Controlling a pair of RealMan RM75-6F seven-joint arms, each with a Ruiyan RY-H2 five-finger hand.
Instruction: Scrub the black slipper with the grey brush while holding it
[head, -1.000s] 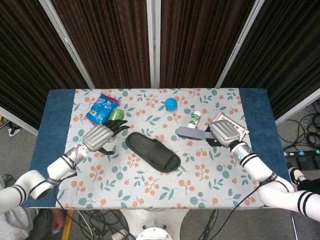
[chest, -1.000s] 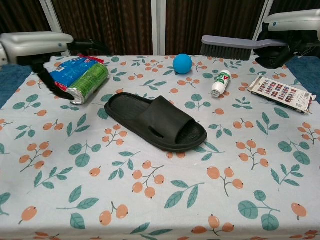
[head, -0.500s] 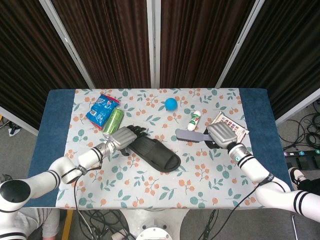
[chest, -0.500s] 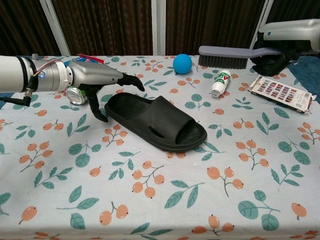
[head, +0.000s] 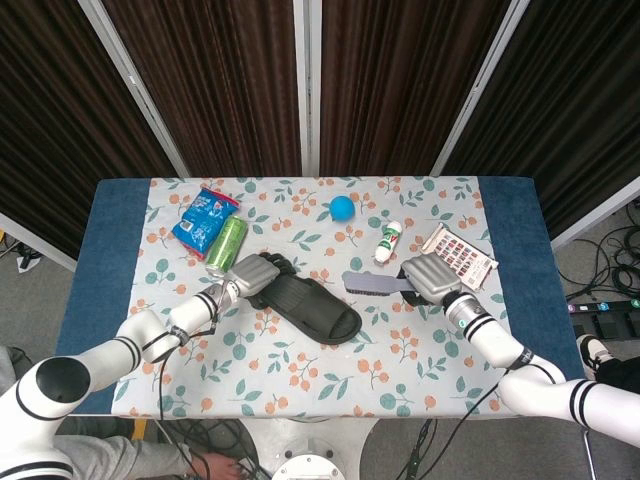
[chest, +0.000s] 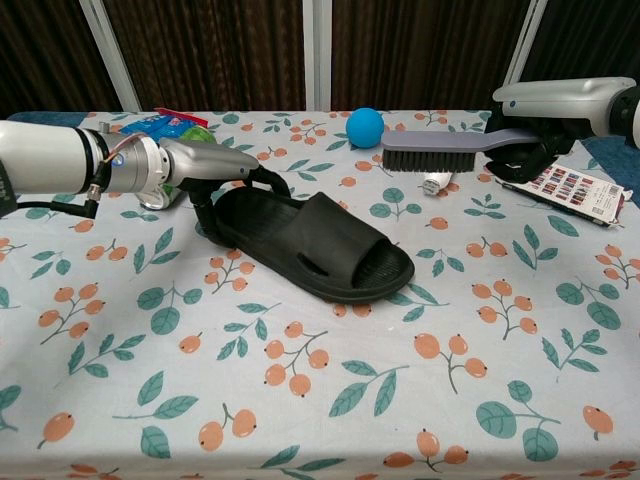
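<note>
The black slipper (head: 305, 307) lies flat at the table's middle, heel to the left, and shows in the chest view too (chest: 315, 245). My left hand (head: 255, 275) is at its heel (chest: 215, 170), fingers curled over the heel rim and thumb down its near side, gripping it. My right hand (head: 430, 277) holds the grey brush (head: 370, 285) by its handle. In the chest view the right hand (chest: 545, 110) keeps the brush (chest: 435, 155) level in the air, bristles down, above and behind the slipper's toe end, not touching it.
A green can (head: 226, 243) and a blue snack bag (head: 205, 215) lie behind my left hand. A blue ball (chest: 365, 127) sits at the back middle. A white bottle (head: 388, 240) and a patterned card packet (chest: 570, 185) lie near my right hand.
My left hand moved right from beside the can onto the slipper's heel and closed on it. My right hand carried the brush left and lower, toward the slipper.
</note>
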